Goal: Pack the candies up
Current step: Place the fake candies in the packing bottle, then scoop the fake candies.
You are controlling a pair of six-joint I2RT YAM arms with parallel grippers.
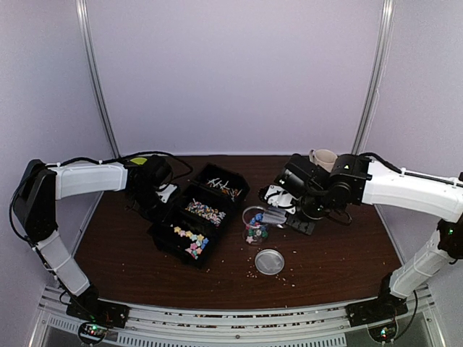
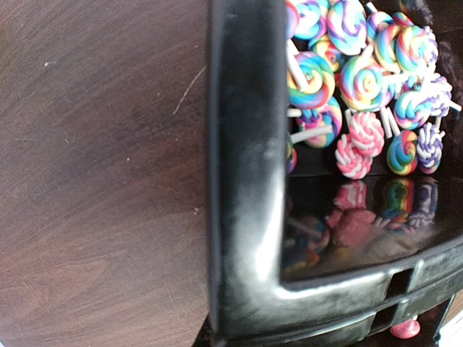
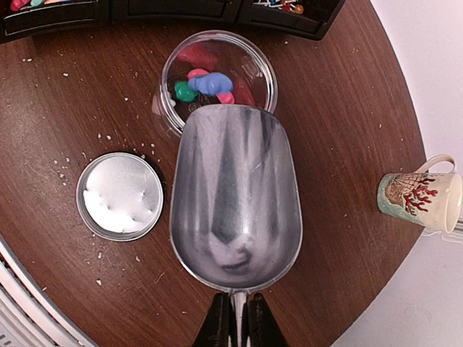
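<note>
The right gripper (image 3: 233,319) is pressed tight on the thin handle of a shiny metal scoop (image 3: 235,202). The scoop's round front end sits over the near rim of a clear jar (image 3: 168,79). Some candies (image 3: 210,83), pink, blue and green, lie inside the jar. The jar's silver lid (image 3: 119,196) lies flat on the brown table (image 3: 340,144), just beside the scoop. Little pale crumbs (image 3: 108,137) are dotted around the lid. A mug (image 3: 421,201) with a red pattern is near the table's edge, well apart from the jar. The left gripper (image 1: 154,196) is closed, down by the left side of a black tray (image 2: 242,181). The pictures do not show whether it grips anything. More candies, swirly ones on white sticks, are piled in the tray's boxes.
</note>
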